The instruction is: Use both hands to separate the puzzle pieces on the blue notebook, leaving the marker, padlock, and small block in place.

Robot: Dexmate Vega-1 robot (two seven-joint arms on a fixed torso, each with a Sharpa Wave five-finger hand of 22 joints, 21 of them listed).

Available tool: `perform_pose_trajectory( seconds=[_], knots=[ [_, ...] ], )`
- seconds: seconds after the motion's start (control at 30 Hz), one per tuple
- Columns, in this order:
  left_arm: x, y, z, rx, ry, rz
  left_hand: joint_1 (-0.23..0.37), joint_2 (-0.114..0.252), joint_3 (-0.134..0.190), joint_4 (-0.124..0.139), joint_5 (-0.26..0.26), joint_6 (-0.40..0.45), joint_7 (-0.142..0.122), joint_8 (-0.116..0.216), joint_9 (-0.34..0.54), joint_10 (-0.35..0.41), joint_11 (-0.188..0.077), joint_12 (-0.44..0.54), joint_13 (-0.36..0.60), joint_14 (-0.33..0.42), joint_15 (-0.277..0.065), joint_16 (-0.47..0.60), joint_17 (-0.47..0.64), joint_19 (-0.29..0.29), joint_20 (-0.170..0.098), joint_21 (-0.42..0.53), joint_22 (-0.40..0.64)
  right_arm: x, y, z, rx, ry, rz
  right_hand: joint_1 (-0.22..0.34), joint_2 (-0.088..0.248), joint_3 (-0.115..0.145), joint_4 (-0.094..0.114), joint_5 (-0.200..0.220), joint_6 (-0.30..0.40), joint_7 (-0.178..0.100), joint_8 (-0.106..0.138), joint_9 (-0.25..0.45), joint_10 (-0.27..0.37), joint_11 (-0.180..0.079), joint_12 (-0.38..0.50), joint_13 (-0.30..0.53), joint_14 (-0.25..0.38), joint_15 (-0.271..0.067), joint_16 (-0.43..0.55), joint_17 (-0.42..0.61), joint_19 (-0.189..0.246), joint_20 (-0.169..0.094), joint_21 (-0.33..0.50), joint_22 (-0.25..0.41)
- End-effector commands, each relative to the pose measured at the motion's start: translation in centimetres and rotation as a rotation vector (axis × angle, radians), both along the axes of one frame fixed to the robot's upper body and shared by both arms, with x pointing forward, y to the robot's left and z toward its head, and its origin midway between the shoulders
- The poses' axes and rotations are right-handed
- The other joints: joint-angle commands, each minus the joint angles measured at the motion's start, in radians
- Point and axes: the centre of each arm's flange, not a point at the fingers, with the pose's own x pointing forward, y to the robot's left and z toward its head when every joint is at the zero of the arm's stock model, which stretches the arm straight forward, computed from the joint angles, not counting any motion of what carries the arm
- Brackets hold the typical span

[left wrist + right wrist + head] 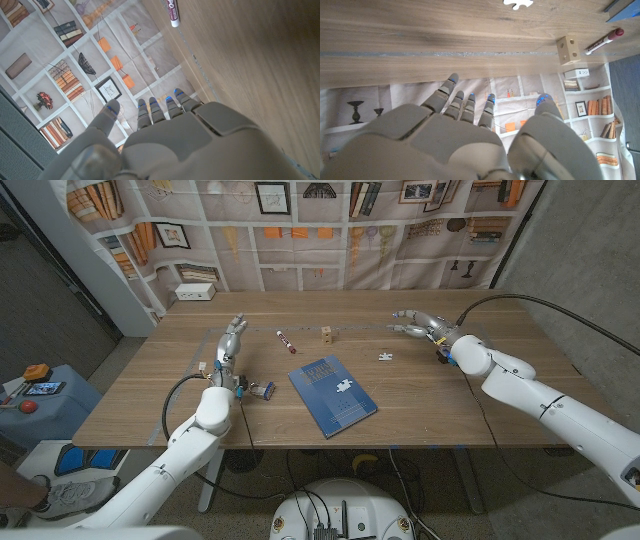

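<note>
The blue notebook (330, 402) lies at the middle of the table with one white puzzle piece (343, 386) on it. A second white piece (386, 356) (518, 3) lies on the bare wood to its right. The marker (285, 341) (172, 12) (604, 41) and the small wooden block (327, 334) (568, 48) sit beyond the notebook. The padlock (263, 390) lies left of the notebook. My left hand (232, 340) (165, 135) is raised at the left, fingers apart, holding nothing. Over the far right of the table my right hand (422, 325) (470, 130) holds nothing, fingers spread.
A white box (195, 292) stands at the table's back left corner. A printed bookshelf backdrop (330, 220) hangs behind the table. A corner of the notebook (625, 12) shows in the right wrist view.
</note>
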Motion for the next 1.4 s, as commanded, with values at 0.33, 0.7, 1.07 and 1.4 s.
perform_pose_trajectory(
  seconds=[0.33, 0.7, 1.07, 1.4],
  knots=[
    [2.7, -2.0, -0.5, -0.078, -0.034, -0.091, 0.013, 0.095, -0.001, 0.002, -0.001, -0.001, 0.014, 0.005, 0.000, 0.002, 0.004, 0.005, 0.003, 0.009, -0.075, 0.003, 0.002, 0.017, -0.061, 0.002, 0.003, -0.9, -1.9, -2.2, 0.422, -0.011, 0.137, -0.013, 0.022, -0.005, 0.008, -0.014, -0.012, 0.023, -0.016, -0.001, 0.021, 0.001, -0.011, -0.001, 0.018, -0.015, 0.004, -0.005, 0.013, -0.012, 0.001, 0.002],
    [2.7, -3.0, -0.5, -0.085, -0.044, -0.127, 0.014, 0.095, -0.003, 0.005, -0.001, -0.032, 0.025, -0.003, 0.000, -0.012, 0.018, 0.001, 0.003, 0.005, -0.073, 0.000, 0.002, 0.012, -0.066, -0.006, 0.004, 0.1, -1.6, -3.0, 0.594, 0.017, 0.237, -0.038, 0.036, -0.011, 0.014, -0.022, -0.049, 0.048, -0.036, -0.003, 0.014, 0.009, -0.024, -0.002, 0.019, -0.006, 0.000, -0.010, -0.001, -0.007, -0.008, 0.002],
    [2.6, -3.3, 0.1, -0.086, -0.047, -0.134, 0.010, 0.092, -0.010, 0.012, -0.001, -0.097, 0.040, -0.007, 0.000, -0.044, 0.032, -0.003, 0.003, 0.000, -0.064, 0.000, 0.002, -0.020, -0.053, -0.024, 0.004, 0.9, -1.2, -3.7, 0.734, 0.049, 0.334, -0.084, 0.053, -0.024, 0.027, -0.026, -0.116, 0.080, -0.053, -0.004, 0.006, 0.021, -0.036, -0.003, 0.003, 0.007, -0.014, -0.014, -0.044, 0.003, -0.018, 0.002],
    [2.9, -3.1, -0.2, -0.089, -0.034, -0.144, 0.009, 0.089, -0.009, 0.012, 0.000, -0.108, 0.044, -0.004, 0.000, -0.050, 0.032, -0.003, 0.003, 0.011, -0.058, 0.002, 0.001, -0.027, -0.054, -0.026, 0.005, 1.6, -0.1, -3.6, 0.815, 0.070, 0.374, -0.159, 0.082, -0.041, 0.048, -0.023, -0.215, 0.105, -0.052, -0.005, -0.042, 0.028, -0.049, -0.004, -0.024, 0.041, -0.033, -0.020, -0.165, 0.024, -0.029, 0.003]
  ],
)
